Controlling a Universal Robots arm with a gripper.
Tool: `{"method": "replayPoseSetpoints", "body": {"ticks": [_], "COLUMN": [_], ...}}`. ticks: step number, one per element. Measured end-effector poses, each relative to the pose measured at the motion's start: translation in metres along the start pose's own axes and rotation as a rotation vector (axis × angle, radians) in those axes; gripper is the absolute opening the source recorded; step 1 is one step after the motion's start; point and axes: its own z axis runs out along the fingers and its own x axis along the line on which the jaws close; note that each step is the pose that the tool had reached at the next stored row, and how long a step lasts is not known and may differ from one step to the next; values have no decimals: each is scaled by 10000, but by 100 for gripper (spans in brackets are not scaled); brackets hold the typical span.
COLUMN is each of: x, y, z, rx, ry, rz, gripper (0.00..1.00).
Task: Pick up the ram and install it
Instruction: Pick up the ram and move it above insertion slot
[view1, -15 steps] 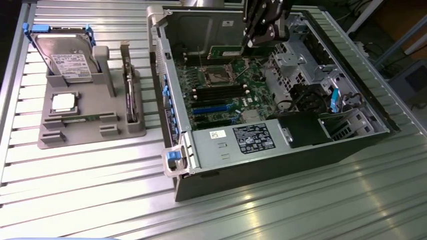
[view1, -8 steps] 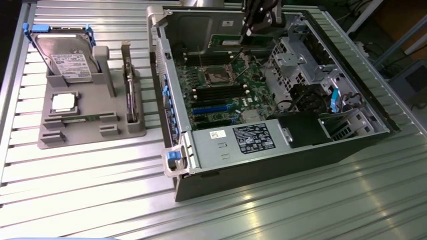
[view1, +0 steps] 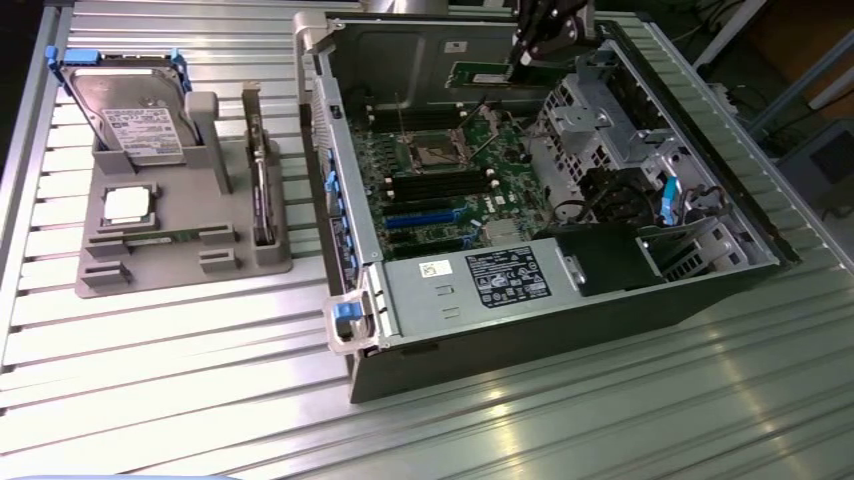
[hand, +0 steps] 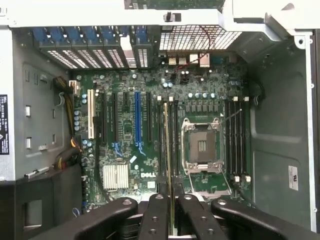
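Above the open computer case (view1: 561, 340), the jaws clamp the ram (view1: 478, 74), lengthwise along the slots (hand: 235, 135).

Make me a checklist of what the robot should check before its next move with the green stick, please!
1. Grip on the ram: ok. The gripper is shut on the ram.
2. Ram over the open case: ok. It hangs above the motherboard.
3. Ram parallel to the memory slots: ok. In the wrist view its edge runs along the slots beside the processor socket.
4. Slots free: ok. They look empty, with no other stick standing in them.
5. Ram exactly over one slot: cannot tell.
6. Ram seated: not ok. It is not yet in a slot.
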Motion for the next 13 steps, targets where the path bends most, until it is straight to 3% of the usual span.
{"method": "replayPoseSetpoints", "body": {"ticks": [2,13], "x": [47,48], "y": [-97,-101], "z": [-8,-8], "rx": [-161,-168], "ry": [2,3], "rz": [6,6], "gripper": [14,14]}}
